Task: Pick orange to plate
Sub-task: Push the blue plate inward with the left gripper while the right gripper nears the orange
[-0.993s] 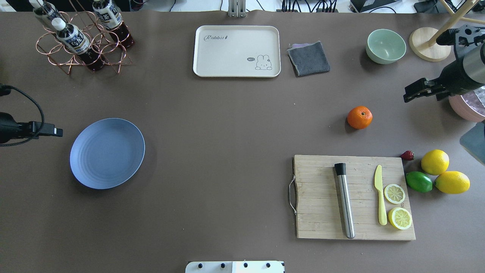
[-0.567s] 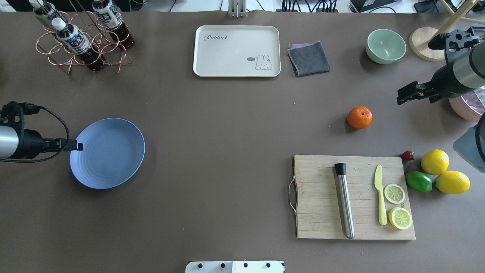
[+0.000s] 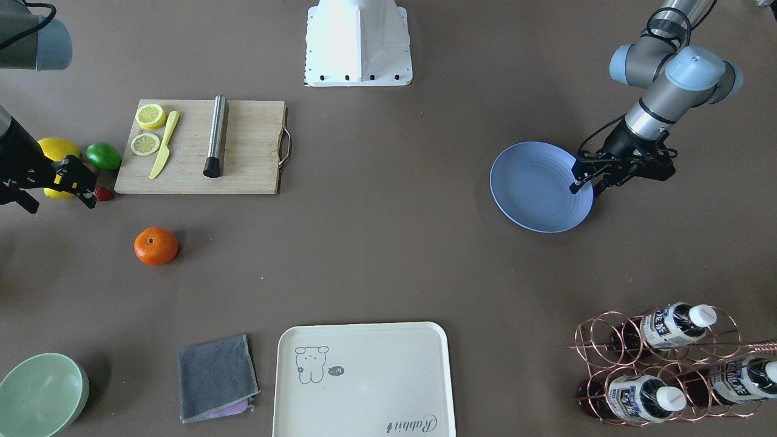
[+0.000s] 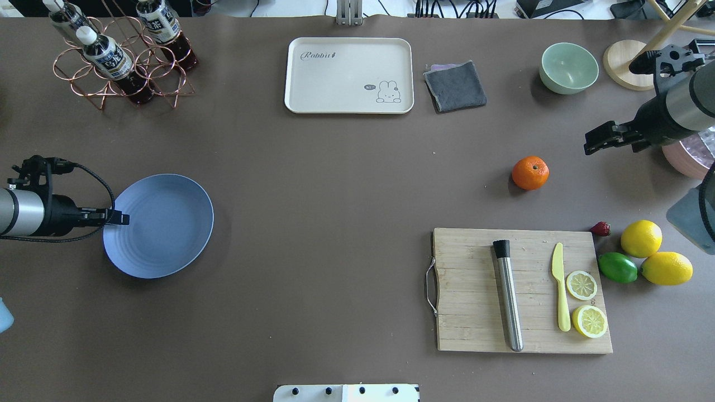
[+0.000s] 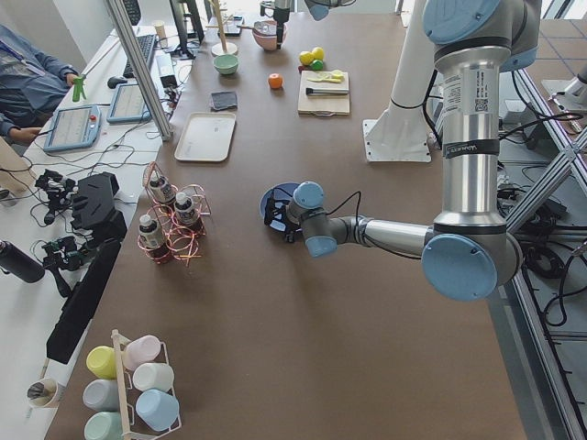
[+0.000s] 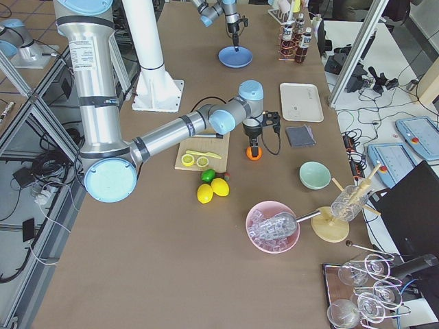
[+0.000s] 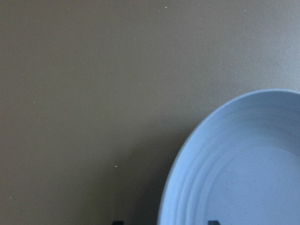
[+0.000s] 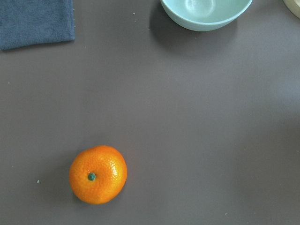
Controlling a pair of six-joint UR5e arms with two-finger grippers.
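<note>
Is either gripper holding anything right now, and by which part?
Nothing is held: the left gripper is open at the plate; the right gripper is open, apart from the orange.

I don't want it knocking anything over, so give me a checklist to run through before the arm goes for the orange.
1. The orange sits alone, with nothing touching it: ok.
2. The right tool is open and empty: ok.
3. The right tool is lined up over the orange: not ok. It is off to the robot's right of the fruit, which shows low and left in the right wrist view.
4. The plate is bare, with nothing lying on it: ok.
5. The left tool is out of the drop zone: not ok. It is open over the plate's rim.
6. The left tool is clear of the plate's surface: cannot tell.
</note>
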